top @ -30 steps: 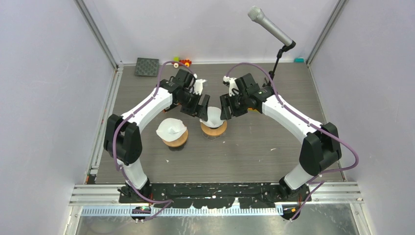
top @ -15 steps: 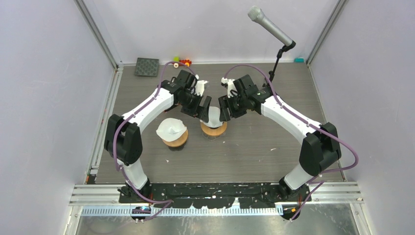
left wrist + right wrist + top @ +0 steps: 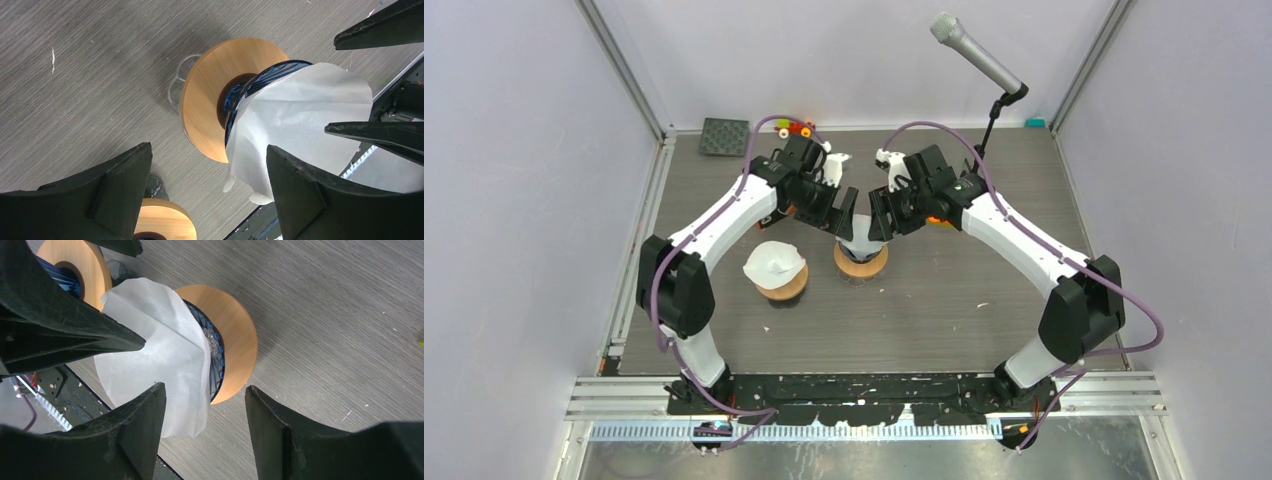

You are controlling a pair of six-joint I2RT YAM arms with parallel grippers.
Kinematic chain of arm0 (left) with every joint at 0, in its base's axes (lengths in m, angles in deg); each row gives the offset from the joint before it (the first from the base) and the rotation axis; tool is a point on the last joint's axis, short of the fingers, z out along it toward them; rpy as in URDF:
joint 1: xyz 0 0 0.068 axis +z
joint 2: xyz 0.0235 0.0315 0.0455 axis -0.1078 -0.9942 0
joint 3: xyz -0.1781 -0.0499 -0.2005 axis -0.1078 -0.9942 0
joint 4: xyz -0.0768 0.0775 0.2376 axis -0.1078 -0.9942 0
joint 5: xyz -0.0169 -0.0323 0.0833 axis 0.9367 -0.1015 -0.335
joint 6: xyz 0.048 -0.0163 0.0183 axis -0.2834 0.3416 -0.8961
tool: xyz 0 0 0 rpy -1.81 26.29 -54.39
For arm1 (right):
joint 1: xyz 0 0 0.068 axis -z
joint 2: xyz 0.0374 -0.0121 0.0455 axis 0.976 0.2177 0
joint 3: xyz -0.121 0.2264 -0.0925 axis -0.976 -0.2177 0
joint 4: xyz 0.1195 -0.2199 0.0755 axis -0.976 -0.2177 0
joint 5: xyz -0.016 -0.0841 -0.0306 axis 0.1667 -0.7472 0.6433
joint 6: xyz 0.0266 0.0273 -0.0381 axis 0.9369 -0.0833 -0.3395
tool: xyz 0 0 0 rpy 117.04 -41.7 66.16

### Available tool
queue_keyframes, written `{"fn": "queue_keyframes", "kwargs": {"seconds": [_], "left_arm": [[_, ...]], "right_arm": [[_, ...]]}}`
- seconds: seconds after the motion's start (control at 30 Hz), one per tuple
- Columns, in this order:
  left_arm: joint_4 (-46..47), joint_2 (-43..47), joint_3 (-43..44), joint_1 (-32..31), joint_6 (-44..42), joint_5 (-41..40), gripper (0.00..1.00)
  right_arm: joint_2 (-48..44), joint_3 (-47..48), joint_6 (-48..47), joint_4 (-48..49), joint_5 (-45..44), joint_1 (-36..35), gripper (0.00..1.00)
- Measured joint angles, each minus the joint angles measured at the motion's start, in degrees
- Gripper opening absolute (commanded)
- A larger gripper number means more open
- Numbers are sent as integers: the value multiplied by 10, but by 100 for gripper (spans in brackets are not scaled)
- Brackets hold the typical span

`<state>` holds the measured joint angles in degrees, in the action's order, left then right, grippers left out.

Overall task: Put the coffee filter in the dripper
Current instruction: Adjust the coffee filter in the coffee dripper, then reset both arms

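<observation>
A white coffee filter (image 3: 857, 240) sits as a cone in the blue ribbed dripper (image 3: 861, 263), which stands on a wooden ring at the table's middle. In the left wrist view, the filter (image 3: 300, 120) sticks out of the dripper (image 3: 210, 95), and its edge hangs beside one finger. My left gripper (image 3: 210, 195) is open and holds nothing. In the right wrist view, the filter (image 3: 150, 355) fills the dripper (image 3: 237, 335). My right gripper (image 3: 205, 435) is open, with the filter's edge next to one finger. From above, the left gripper (image 3: 836, 213) and the right gripper (image 3: 880, 215) flank the filter.
A second dripper (image 3: 782, 282) with its own white filter (image 3: 773, 262) stands just to the left. A microphone on a stand (image 3: 984, 62) leans over the back right. A dark square mat (image 3: 724, 136) and small coloured toys (image 3: 799, 127) lie at the back edge.
My left gripper has opened wider. Both grippers have drawn slightly back from the dripper toward the far side. The filter stays in the dripper.
</observation>
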<state>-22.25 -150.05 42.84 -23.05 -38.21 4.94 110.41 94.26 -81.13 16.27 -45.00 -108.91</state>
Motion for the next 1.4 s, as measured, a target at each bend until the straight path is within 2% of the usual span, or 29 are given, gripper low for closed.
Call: {"fn": "queue_keyframes", "kwargs": {"seconds": [0.23,0.4,0.6,0.83,0.97,1.17,1.4], "left_arm": [[-5,8,7,0,-10,0,89],[-4,45,7,14,-14,4,93],[59,146,-23,94,-9,23,100],[172,258,-119,213,17,19,100],[220,296,-166,253,23,-4,100],[264,353,-212,272,7,-53,100],[289,376,-228,277,-12,-85,100]], "right_arm": [[-4,17,0,-7,6,6,64],[-21,32,0,-14,10,26,66],[-75,49,0,-5,3,80,70],[-117,57,0,12,-83,125,79],[-118,55,0,27,-145,137,82],[-146,23,-3,64,-213,140,84],[-188,-3,-14,96,-243,140,84]]}}
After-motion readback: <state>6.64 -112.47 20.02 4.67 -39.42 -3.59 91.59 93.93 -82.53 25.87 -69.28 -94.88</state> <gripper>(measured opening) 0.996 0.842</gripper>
